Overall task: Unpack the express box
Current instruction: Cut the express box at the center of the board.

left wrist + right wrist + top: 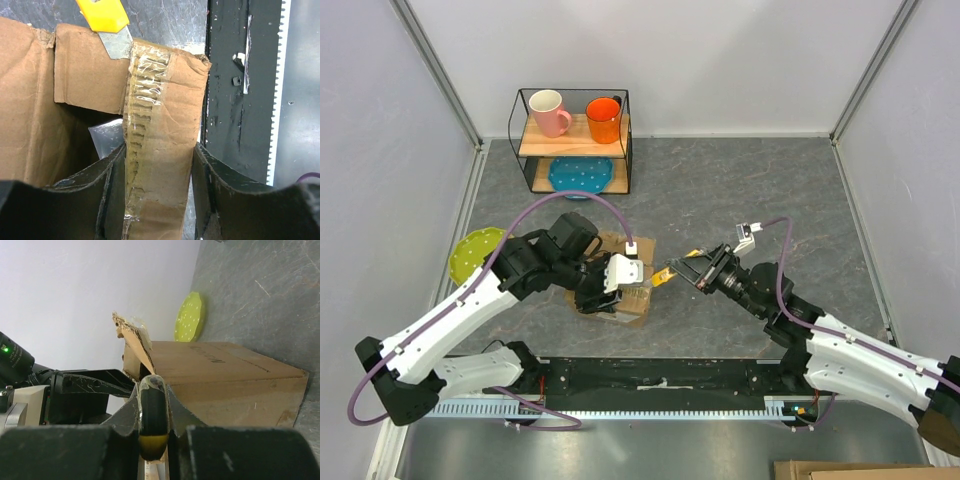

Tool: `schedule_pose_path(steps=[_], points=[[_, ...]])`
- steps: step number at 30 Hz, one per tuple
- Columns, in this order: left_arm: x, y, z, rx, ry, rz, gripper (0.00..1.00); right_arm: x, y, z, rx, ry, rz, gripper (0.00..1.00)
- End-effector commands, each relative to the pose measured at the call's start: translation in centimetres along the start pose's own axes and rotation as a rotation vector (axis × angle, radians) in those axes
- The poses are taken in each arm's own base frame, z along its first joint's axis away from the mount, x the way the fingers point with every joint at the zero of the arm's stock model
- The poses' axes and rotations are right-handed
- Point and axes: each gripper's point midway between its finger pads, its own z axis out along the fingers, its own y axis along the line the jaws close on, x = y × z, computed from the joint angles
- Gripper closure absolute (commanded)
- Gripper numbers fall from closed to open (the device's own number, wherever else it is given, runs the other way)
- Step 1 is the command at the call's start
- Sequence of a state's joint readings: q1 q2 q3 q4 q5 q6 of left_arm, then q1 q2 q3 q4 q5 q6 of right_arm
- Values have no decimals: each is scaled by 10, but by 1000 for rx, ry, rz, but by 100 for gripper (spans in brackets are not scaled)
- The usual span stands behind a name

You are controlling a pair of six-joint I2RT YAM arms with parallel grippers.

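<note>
The express box is a brown carton standing between the two arms, its top open. My left gripper is shut on a raised, tape-covered top flap, which sits between its fingers. A clear plastic bag shows inside the box. My right gripper is shut on a yellow utility knife. The knife's blade rests at the flap's far corner. In the right wrist view the knife's black and yellow end sits between the fingers, with the box beyond.
A wire shelf at the back holds a pink mug, an orange mug and a blue plate. A yellow-green plate lies at the left. A black rail runs along the near edge.
</note>
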State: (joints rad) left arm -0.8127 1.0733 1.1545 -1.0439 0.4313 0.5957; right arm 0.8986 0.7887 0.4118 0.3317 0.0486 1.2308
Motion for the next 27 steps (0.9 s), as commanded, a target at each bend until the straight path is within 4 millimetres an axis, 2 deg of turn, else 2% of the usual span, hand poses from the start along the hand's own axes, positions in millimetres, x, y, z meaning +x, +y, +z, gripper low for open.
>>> schedule_pose_path(steps=[1, 9, 14, 22, 27], points=[[54, 86, -19, -437, 223, -145, 98, 82, -52, -45, 163, 422, -30, 100], [66, 89, -20, -464, 257, -165, 98, 85, -66, -70, 213, 444, -18, 100], [70, 88, -20, -463, 271, -167, 98, 85, -67, -73, 208, 441, -10, 100], [79, 84, -18, -448, 284, -182, 98, 79, -48, -71, 125, 417, 3, 100], [70, 82, -22, -436, 259, -172, 98, 80, -48, -67, 97, 410, -6, 100]])
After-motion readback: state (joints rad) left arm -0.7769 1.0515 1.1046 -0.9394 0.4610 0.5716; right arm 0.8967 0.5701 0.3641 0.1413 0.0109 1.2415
